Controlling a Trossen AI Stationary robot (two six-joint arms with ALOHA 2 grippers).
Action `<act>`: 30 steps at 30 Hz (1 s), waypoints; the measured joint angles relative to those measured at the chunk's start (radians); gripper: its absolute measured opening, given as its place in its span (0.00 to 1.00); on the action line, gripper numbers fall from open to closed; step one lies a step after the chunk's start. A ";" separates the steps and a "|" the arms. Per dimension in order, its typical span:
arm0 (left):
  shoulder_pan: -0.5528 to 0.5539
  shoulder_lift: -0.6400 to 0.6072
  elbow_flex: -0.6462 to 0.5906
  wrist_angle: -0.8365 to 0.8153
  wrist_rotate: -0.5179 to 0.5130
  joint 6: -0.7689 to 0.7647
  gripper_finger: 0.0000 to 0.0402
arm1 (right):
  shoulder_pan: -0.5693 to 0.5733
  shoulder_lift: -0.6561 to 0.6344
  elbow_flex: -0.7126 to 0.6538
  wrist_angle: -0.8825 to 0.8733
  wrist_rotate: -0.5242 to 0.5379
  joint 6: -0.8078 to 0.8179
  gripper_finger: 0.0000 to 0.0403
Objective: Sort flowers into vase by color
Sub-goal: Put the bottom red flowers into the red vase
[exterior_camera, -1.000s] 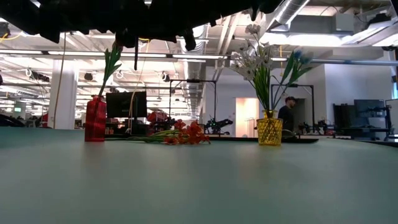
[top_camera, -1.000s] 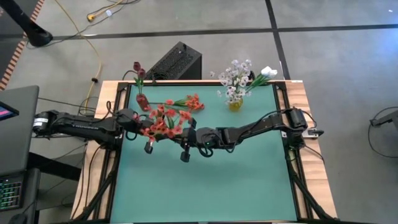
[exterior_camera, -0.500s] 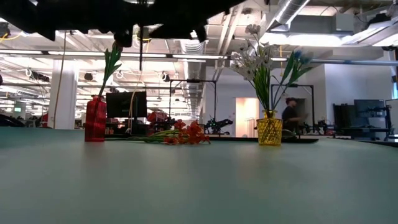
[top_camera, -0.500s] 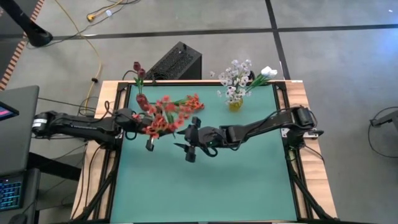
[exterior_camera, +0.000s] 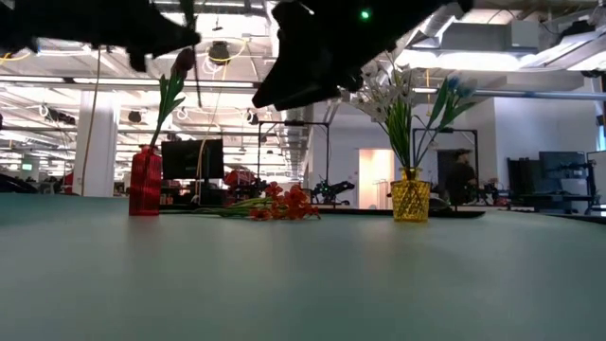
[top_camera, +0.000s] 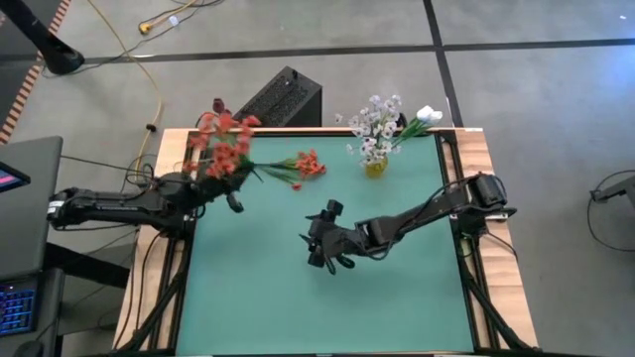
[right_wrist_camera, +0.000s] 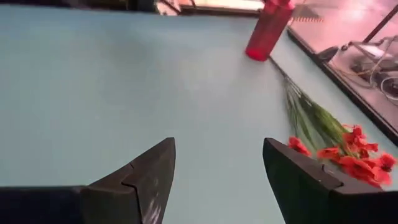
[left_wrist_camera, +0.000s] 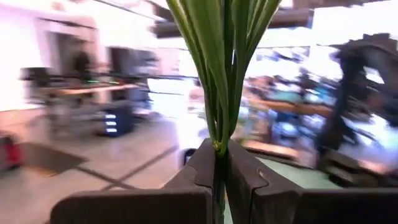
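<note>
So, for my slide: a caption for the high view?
Left gripper carries red-orange flowers toward the red vase; right gripper open.

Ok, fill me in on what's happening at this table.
Two robot arms are sorting fake flowers into vases by colour. The left hand is shut on a red-orange flower bunch, holding it up near the red vase at the table's far left, where a dark red bud already stands. The right hand is open and empty over the middle of the green mat. Another red-orange bunch lies on the mat; the white flowers stand in the yellow vase.
</note>
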 joint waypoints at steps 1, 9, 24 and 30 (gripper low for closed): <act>0.000 -0.020 -0.022 0.021 -0.051 0.004 0.00 | 0.005 0.000 -0.017 0.024 -0.001 0.000 0.67; 0.003 -0.129 -0.150 0.196 -0.388 0.200 0.00 | 0.042 0.000 -0.081 0.128 -0.018 0.007 0.67; 0.002 -0.200 -0.170 0.094 -0.523 0.210 0.00 | 0.052 0.000 -0.081 0.092 -0.030 0.006 0.67; 0.002 -0.200 -0.161 0.097 -0.554 0.230 0.00 | 0.052 0.000 -0.081 0.090 -0.030 0.006 0.67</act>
